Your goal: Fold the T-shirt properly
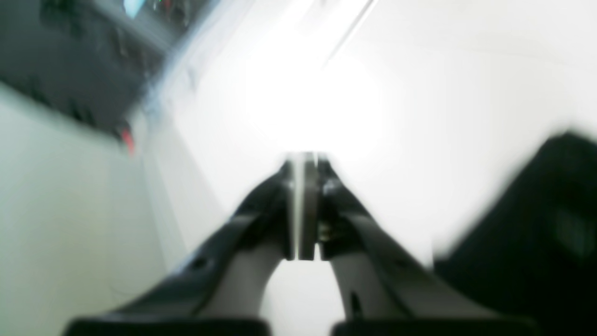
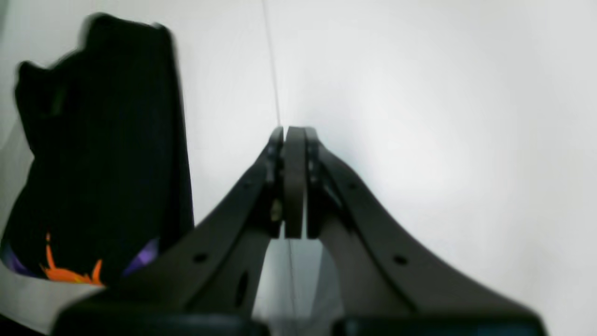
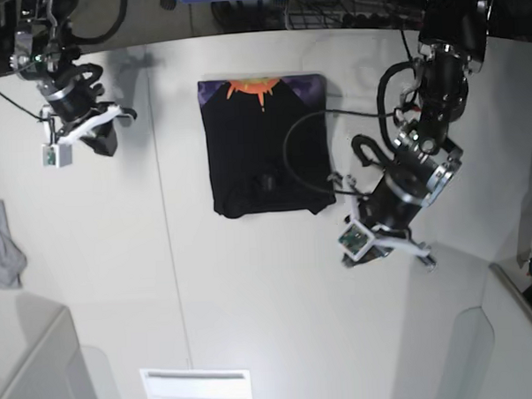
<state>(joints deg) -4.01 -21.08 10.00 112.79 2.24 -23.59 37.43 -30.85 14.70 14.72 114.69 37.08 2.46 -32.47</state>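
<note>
The black T-shirt (image 3: pixel 262 145) lies folded into a compact rectangle on the white table (image 3: pixel 252 288), with its orange and purple print at the far edge. It also shows at the left of the right wrist view (image 2: pixel 107 140) and, blurred, at the right of the left wrist view (image 1: pixel 536 233). My left gripper (image 1: pixel 305 158) is shut and empty, over bare table right of and nearer than the shirt (image 3: pixel 396 247). My right gripper (image 2: pixel 294 130) is shut and empty, over bare table far left of the shirt (image 3: pixel 100 136). Neither touches the shirt.
A small grey cloth (image 3: pixel 1 238) hangs at the table's left edge. A white box (image 3: pixel 26 369) stands at the near left corner. A white slot plate (image 3: pixel 196 385) sits near the front edge. Dark equipment (image 1: pixel 70 60) lies beyond the table.
</note>
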